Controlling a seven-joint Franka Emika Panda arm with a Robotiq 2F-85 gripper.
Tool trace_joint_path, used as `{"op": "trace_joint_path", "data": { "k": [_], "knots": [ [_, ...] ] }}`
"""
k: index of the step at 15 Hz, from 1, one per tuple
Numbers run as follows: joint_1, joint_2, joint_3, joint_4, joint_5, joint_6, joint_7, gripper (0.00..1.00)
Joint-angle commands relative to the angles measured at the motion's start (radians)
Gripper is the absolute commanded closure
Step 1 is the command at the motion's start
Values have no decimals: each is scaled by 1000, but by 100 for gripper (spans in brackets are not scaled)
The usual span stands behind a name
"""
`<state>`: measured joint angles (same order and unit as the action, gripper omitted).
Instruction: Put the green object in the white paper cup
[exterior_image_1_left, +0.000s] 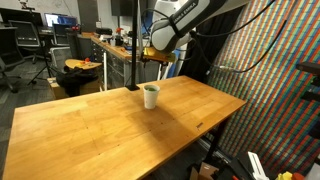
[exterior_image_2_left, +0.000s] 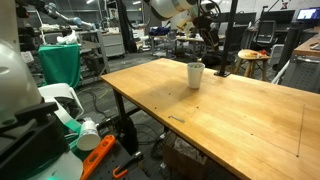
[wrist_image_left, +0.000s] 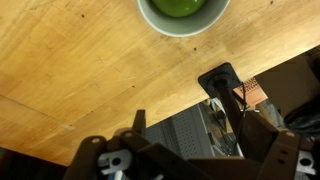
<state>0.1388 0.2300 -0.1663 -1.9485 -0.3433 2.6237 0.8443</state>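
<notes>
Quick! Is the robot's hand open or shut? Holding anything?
Gripper: open, holding nothing; the green object lies in the white paper cup.

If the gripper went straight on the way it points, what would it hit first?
Likely not the white paper cup; the gripper seems aimed just past the table edge, at clutter below. Depth is unclear.

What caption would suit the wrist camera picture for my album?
Open claw above the table, looking down at the cup with the green object inside.
</notes>
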Motion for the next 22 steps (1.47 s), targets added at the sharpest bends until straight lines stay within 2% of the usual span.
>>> {"op": "trace_joint_path", "data": {
  "k": [1,22],
  "knots": [
    [-17,-13,12,-6,-11,-7,11,0],
    [-20,-30,13,-24,-14,-9,27,0]
  ]
}}
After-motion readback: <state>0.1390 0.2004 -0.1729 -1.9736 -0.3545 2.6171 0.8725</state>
